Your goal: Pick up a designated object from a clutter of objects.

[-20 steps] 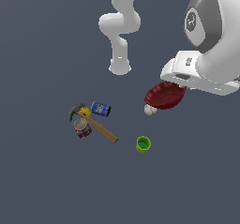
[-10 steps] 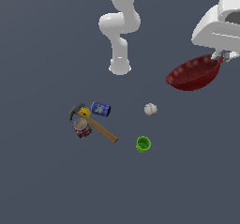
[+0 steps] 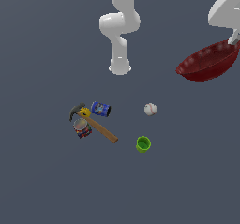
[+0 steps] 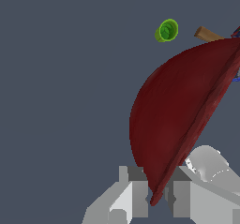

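The dark red bowl (image 3: 207,61) hangs high above the floor at the exterior view's right, tilted, held by its rim at the gripper (image 3: 234,39), which is mostly cut off by the frame edge. In the wrist view the bowl (image 4: 178,110) fills the middle, its rim pinched between the two grey fingers of my gripper (image 4: 157,197). Below lie the white baseball (image 3: 150,109), the green cup (image 3: 143,144), the blue can (image 3: 101,108), the red-and-blue can (image 3: 82,128) and the hammer (image 3: 96,126).
The arm's white base (image 3: 120,67) stands at the back of the dark grey floor. The green cup (image 4: 167,30) and the hammer's wooden handle (image 4: 208,33) show beyond the bowl in the wrist view.
The gripper has carried the bowl upward and toward the exterior view's right, off the floor; the baseball it had partly hidden now shows fully. The other items have not moved.
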`<move>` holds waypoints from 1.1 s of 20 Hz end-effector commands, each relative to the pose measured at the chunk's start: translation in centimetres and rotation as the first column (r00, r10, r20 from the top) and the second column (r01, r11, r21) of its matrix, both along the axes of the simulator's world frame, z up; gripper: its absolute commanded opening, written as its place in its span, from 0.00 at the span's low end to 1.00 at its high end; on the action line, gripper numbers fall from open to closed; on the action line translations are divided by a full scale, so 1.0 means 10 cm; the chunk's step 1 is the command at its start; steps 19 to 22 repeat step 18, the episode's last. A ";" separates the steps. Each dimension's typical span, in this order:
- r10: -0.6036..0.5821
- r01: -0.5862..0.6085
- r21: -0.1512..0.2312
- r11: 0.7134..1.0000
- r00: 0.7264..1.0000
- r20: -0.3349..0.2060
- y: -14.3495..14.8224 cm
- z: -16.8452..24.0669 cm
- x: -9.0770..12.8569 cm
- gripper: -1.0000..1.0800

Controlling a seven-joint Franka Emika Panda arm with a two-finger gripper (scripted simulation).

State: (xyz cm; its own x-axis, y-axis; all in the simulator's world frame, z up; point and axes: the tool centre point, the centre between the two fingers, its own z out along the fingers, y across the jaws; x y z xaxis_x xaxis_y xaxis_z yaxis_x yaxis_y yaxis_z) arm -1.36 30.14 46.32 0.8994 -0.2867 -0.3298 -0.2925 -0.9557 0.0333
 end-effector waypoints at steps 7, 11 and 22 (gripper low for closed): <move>0.001 -0.001 -0.001 1.000 1.000 0.004 0.01 0.05 0.00 0.00; 0.001 -0.001 -0.001 1.000 1.000 0.004 -0.06 0.15 -0.01 0.00; 0.001 -0.001 -0.001 1.000 1.000 0.004 -0.17 0.29 -0.02 0.00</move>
